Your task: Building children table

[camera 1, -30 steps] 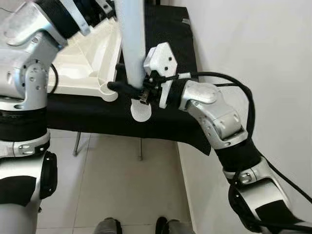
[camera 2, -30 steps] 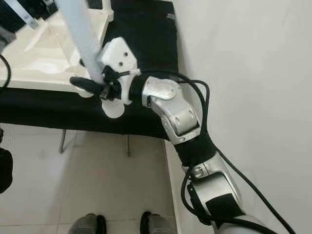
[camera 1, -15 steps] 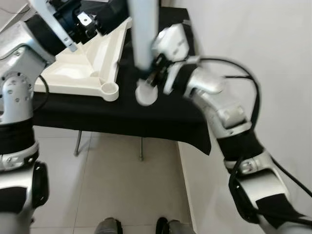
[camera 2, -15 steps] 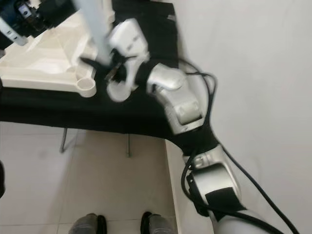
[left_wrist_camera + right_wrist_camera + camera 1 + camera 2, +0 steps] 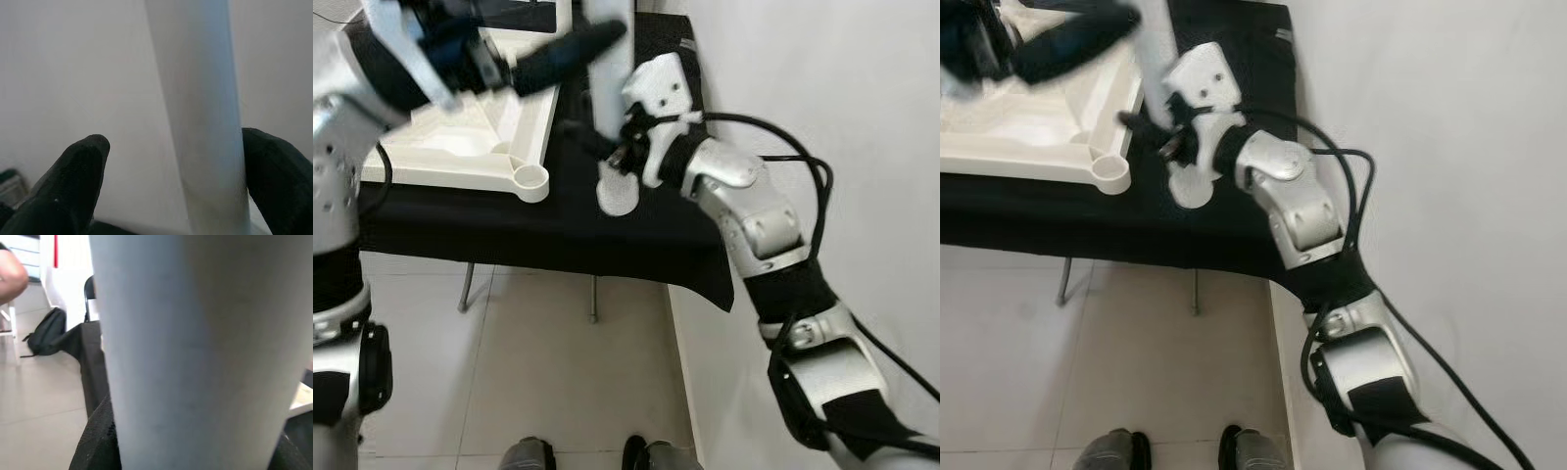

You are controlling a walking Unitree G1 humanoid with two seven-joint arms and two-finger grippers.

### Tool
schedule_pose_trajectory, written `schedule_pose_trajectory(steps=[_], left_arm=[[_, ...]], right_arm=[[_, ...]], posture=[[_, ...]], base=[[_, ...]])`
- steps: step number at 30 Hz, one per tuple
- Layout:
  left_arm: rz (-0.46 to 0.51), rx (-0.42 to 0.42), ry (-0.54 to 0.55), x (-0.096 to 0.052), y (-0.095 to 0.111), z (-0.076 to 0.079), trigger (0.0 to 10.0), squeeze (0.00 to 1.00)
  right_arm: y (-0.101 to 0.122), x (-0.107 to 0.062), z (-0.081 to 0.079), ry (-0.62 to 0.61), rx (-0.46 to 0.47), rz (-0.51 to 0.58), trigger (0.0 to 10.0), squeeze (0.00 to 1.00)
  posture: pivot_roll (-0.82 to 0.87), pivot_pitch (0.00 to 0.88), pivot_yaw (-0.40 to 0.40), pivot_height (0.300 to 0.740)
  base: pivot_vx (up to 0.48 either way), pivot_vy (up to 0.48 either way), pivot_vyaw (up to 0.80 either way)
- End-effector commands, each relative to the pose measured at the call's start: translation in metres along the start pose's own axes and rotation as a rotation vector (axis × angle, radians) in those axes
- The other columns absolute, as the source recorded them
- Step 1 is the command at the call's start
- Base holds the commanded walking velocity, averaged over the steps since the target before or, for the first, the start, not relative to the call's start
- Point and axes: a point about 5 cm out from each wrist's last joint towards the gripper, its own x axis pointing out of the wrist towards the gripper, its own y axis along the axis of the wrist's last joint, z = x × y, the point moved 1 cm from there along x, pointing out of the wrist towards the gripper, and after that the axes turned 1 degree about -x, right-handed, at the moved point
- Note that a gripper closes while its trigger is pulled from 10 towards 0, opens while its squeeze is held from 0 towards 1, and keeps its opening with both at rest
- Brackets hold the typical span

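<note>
Both arms raised forward, grippers meeting at the centre.
The right gripper (image 5: 597, 147) is extended from a bent elbow with its black fingers (image 5: 579, 137) clamped tight. The left gripper (image 5: 582, 44), motion-blurred, reaches across from the left, its fingers (image 5: 73, 181) spread apart.

Even, bright daylight fills both head views, washing the white wall (image 5: 822, 78) nearly flat and leaving only a soft shadow on the floor tiles (image 5: 538, 362) under the black-draped tabletop (image 5: 509, 230). The left hand (image 5: 563, 54) is smeared by motion blur while the right arm (image 5: 744, 211) stays sharp. Both wrist views are soft, the white table leg (image 5: 195, 352) too close to focus.
</note>
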Motion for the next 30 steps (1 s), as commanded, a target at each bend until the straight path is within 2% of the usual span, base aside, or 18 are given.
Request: schedule_pose_trajectory(steps=[1,6,8,11,14,15,16,17,23,30], left_arm=[[0.017,0.016,0.035,0.006,0.002,-0.005,10.0,0.00],[0.010,0.012,0.069,0.015,-0.003,-0.012,10.0,0.00],[0.010,0.012,0.069,0.015,-0.003,-0.012,10.0,0.00],[-0.002,0.010,0.154,0.022,-0.009,-0.022,10.0,0.00],[-0.006,0.000,0.194,0.024,-0.012,-0.026,10.0,0.00],[-0.016,-0.013,0.217,0.025,-0.016,-0.029,9.6,0.00],[-0.016,-0.013,0.217,0.025,-0.016,-0.029,9.6,0.00],[-0.027,-0.032,0.225,0.026,-0.020,-0.029,0.0,0.00],[-0.060,-0.071,0.199,0.032,-0.033,-0.023,0.0,0.00],[-0.056,-0.068,0.200,0.035,-0.033,-0.025,0.0,0.00]], right_arm=[[0.005,0.001,-0.010,0.056,-0.030,0.031,0.0,0.00],[0.008,0.003,-0.022,0.117,-0.039,0.044,0.0,0.00],[0.008,0.003,-0.022,0.117,-0.039,0.044,0.0,0.00],[0.007,0.005,-0.030,0.144,-0.051,0.043,0.0,0.00],[0.007,0.005,-0.031,0.146,-0.056,0.041,0.0,0.00],[0.007,0.005,-0.031,0.145,-0.060,0.040,0.0,0.00],[0.007,0.005,-0.031,0.145,-0.060,0.040,0.0,0.00],[0.007,0.006,-0.031,0.145,-0.064,0.040,0.0,0.00],[0.007,0.006,-0.032,0.144,-0.072,0.037,0.0,0.00],[0.008,0.006,-0.031,0.138,-0.074,0.035,0.0,0.00]], posture=[[0.05,0.156,-0.070,0.740],[0.04,0.155,-0.066,0.740],[0.04,0.155,-0.066,0.740],[0.04,0.155,-0.072,0.740],[0.04,0.156,-0.073,0.740],[0.04,0.155,-0.073,0.740],[0.04,0.155,-0.073,0.740],[0.03,0.155,-0.072,0.740],[0.04,0.157,-0.073,0.740],[0.04,0.156,-0.075,0.740]], base=[[0.000,0.000,0.00],[0.000,0.000,0.00],[0.000,0.000,0.00],[0.000,0.000,0.00],[0.000,0.000,0.00],[0.000,0.000,0.00],[0.000,0.000,0.00],[0.000,0.000,0.00],[0.000,0.000,0.00],[0.000,0.000,0.00]])
